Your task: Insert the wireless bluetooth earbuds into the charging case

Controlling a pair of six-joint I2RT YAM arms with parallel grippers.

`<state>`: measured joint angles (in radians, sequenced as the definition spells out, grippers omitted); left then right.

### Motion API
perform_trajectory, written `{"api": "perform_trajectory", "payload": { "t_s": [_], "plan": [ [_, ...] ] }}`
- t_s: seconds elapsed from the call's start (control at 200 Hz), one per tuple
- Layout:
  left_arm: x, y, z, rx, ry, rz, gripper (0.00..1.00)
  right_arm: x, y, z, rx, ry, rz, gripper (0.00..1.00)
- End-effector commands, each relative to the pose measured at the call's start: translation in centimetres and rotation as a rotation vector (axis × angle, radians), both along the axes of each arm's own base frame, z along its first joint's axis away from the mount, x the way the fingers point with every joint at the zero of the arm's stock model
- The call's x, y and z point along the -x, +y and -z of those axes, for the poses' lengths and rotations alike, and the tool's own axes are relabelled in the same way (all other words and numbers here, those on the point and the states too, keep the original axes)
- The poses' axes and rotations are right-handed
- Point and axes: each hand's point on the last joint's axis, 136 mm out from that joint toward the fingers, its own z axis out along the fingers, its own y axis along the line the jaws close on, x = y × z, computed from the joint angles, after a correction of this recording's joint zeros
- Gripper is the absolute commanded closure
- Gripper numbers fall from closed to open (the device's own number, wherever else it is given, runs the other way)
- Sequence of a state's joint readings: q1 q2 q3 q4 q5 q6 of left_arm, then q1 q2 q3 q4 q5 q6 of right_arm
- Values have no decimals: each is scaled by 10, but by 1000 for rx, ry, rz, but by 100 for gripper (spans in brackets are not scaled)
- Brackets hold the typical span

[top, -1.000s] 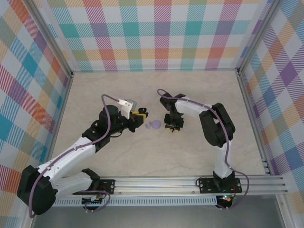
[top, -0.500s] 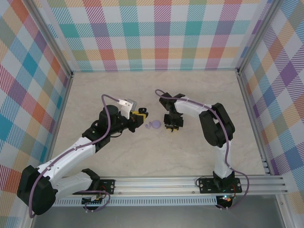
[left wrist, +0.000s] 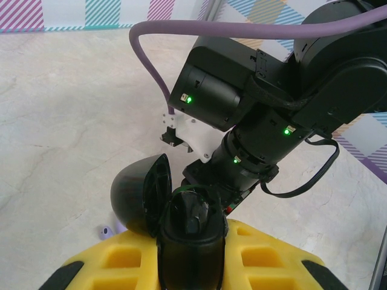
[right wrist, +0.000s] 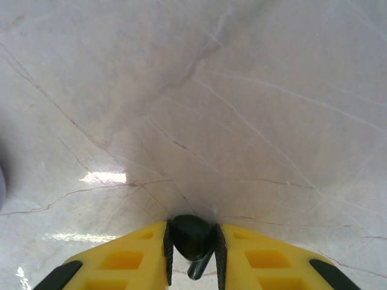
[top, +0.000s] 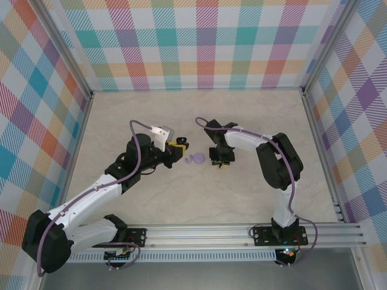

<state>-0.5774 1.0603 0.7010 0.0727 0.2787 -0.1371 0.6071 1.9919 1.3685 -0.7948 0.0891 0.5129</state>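
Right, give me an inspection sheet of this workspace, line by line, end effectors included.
surface: pale marbled tabletop, dry, unmarked.
job's things: black charging case is held open in the left end effector; one black earbud is pinched off the table.
clutter: lavender case and earbuds on the table between the arms.
end effectors: left end effector shut on the charging case; right end effector shut on the earbud, low over the table.
cables: purple cable loops along the left arm and the right arm; no snag seen.
surroundings: plaid walls on three sides; aluminium rail at the near edge.
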Motion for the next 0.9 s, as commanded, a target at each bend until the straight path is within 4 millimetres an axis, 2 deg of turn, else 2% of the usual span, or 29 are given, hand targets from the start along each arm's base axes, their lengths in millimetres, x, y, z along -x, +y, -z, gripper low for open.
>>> {"api": "perform_trajectory", "payload": {
  "t_s": [0.0, 0.295, 0.39, 0.47, 0.54, 0.705, 0.895],
  "plan": [
    [0, 0, 6, -7, 11, 14, 97, 3, -14, 15, 44, 21, -47, 74],
    [1, 1, 6, -12, 9, 9, 98, 10, -18, 13, 73, 77, -167, 74],
    [1, 1, 5, -9, 9, 10, 97, 10, -19, 12, 80, 86, -178, 70],
    [0, 1, 5, -9, 9, 10, 98, 9, -16, 9, 70, 79, -170, 66],
    [1, 1, 5, -10, 9, 10, 98, 6, -13, 6, 55, 67, -158, 59],
    [0, 1, 4, -8, 7, 9, 97, -3, -8, 0, 47, 47, -99, 56],
    [1, 1, 2, -8, 5, 11, 97, -7, -4, 3, 51, 67, -40, 59]
  ]
}}
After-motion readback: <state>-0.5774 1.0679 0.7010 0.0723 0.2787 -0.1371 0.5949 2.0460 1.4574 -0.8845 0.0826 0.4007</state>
